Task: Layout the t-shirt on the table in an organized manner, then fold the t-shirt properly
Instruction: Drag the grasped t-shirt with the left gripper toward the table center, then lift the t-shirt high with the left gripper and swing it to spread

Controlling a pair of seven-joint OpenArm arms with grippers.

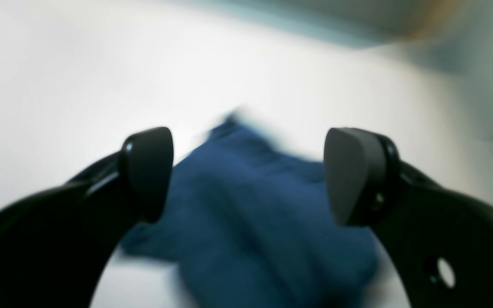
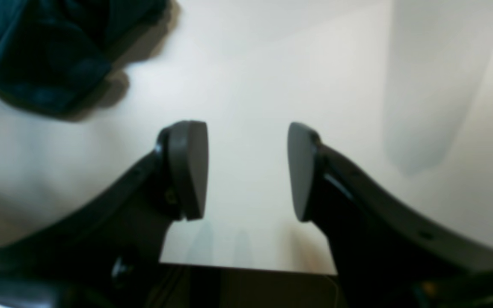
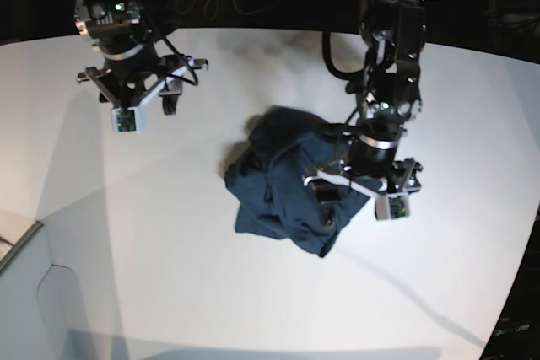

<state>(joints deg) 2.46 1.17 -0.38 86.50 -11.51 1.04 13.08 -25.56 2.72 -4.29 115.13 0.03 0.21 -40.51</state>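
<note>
1. Left wrist view, blurred. The left gripper has its jaws spread wide with nothing between the pads. The t-shirt, dark blue, lies bunched on the table under and beyond the gap. White tabletop fills the rest; a grey-green band runs along the far top edge, too smeared to name.

2. Right wrist view. The right gripper has its jaws parted and empty, with only bare white table between them. A rumpled lump of the t-shirt sits at upper left, well apart from the pads, casting a soft shadow.

3. Base view. The t-shirt lies mid-table as a crumpled heap, with no sleeves or hem spread out. The left gripper hangs over the heap's right edge; I cannot tell whether it touches the cloth. The right gripper hovers far left, clear of the shirt.

4. Progress, judged: layout not achieved and folding not begun. Left to do: spread the shirt flat, square it, then fold.

5. Surface and room: the table is large, white, smooth and curved at its edge. The background is dark, with cables behind the arms.
</note>
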